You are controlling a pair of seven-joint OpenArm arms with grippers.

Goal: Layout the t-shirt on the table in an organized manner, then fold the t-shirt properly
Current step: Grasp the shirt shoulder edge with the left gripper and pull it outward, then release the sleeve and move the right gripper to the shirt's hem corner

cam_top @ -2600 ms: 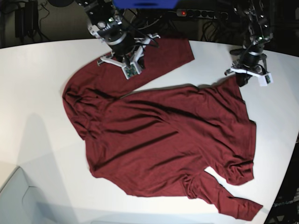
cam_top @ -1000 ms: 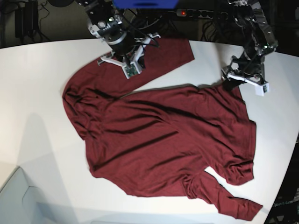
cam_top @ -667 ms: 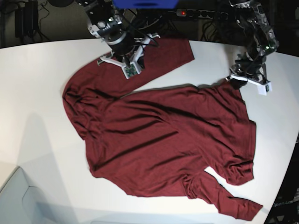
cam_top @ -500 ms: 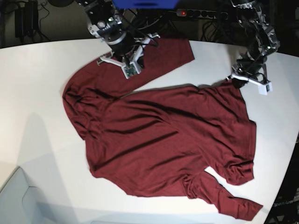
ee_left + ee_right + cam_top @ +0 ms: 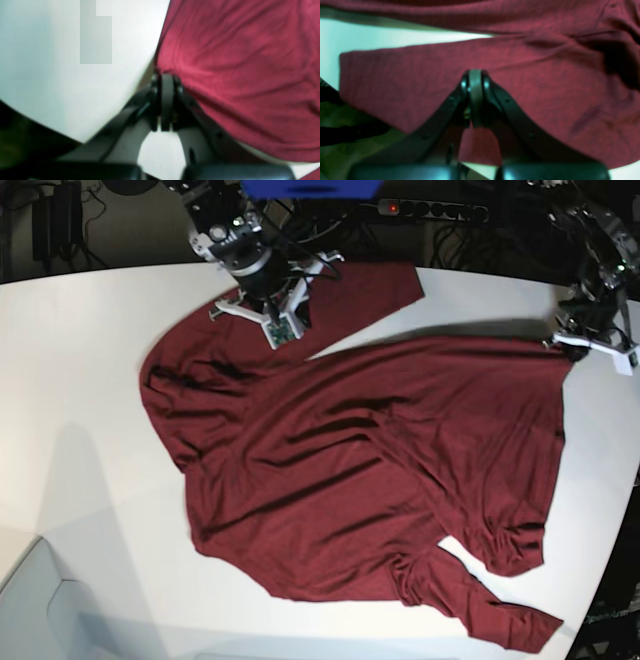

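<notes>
My left jaws (image 5: 163,82), pinching the dark red, thin wrinkly long-sleeved shirt's (image 5: 360,460) corner, have dragged it outward across the smooth white desk (image 5: 80,380) (spreading it); right jaws (image 5: 475,82) pressed together above a sleeve

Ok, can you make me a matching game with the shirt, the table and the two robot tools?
Things:
1. shirt
2. table
3. left tool
4. right tool

Descriptions:
A. white and smooth
B. shut on the shirt's corner, near the table's edge
C. dark red and wrinkly
D. shut, hovering above a sleeve at the back of the table

Pairs: 1-C, 2-A, 3-B, 4-D
</notes>
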